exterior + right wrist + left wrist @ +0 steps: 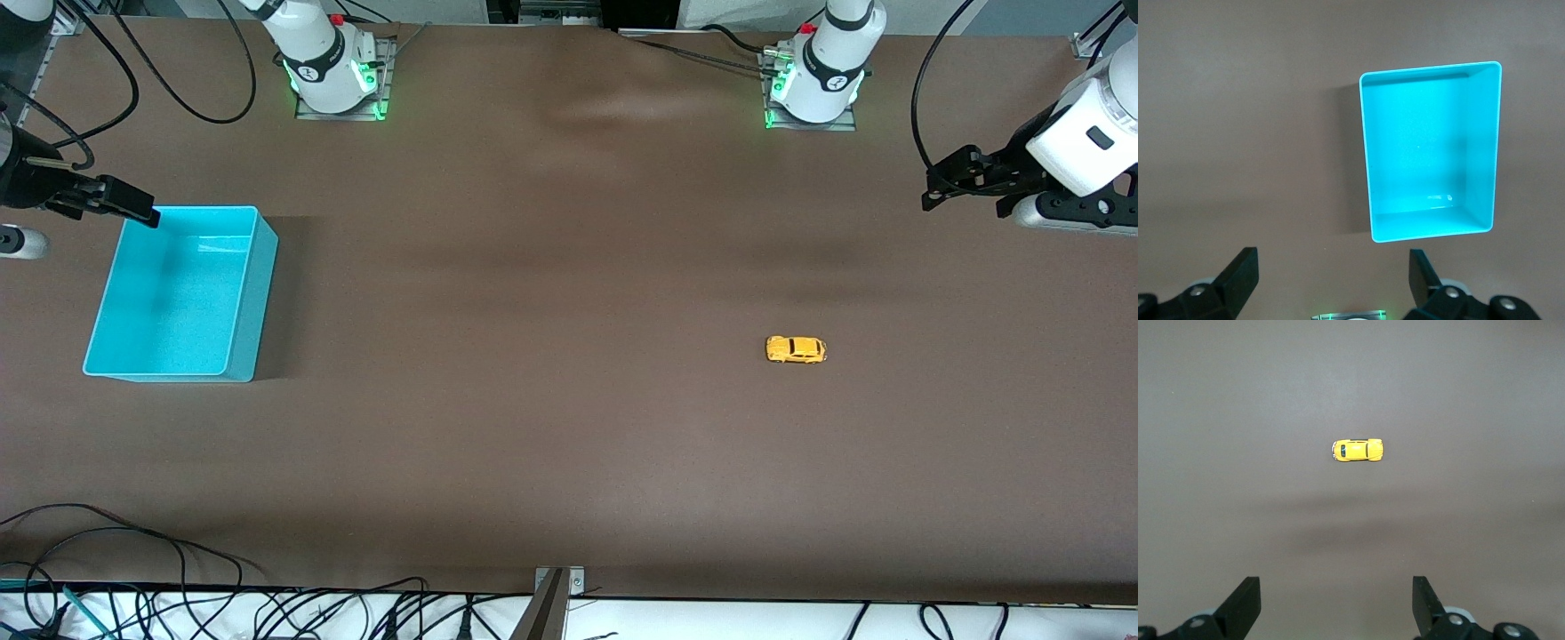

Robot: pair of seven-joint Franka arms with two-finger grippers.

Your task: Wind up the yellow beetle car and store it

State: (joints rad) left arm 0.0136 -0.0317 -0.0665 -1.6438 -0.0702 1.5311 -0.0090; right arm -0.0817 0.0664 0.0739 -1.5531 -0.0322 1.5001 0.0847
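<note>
The car (796,349) sits alone on the brown counter (551,427), toward the left arm's end, all wheels down, touching nothing. Its long axis runs along the counter's length, from one arm's end toward the other.

The left gripper (965,182) hangs in the air over the counter's edge at its own end, jaws spread wide and empty. In the left wrist view the car (1357,449) lies ahead of the gripper (1337,603), roughly centred between the two fingers (1245,600), with its long axis running across the gap, so the jaws as they stand would close on its nose and tail. A turn of the wrist would probably be needed to pinch it by the flanks.

The right gripper (111,203) waits over the corner of the bin (249,293), jaws apart and empty. The bin (1368,153) is empty and well apart from the car. The left arm is plainly the nearer one and looks best placed to make the pick; nothing is grasped yet.
</note>
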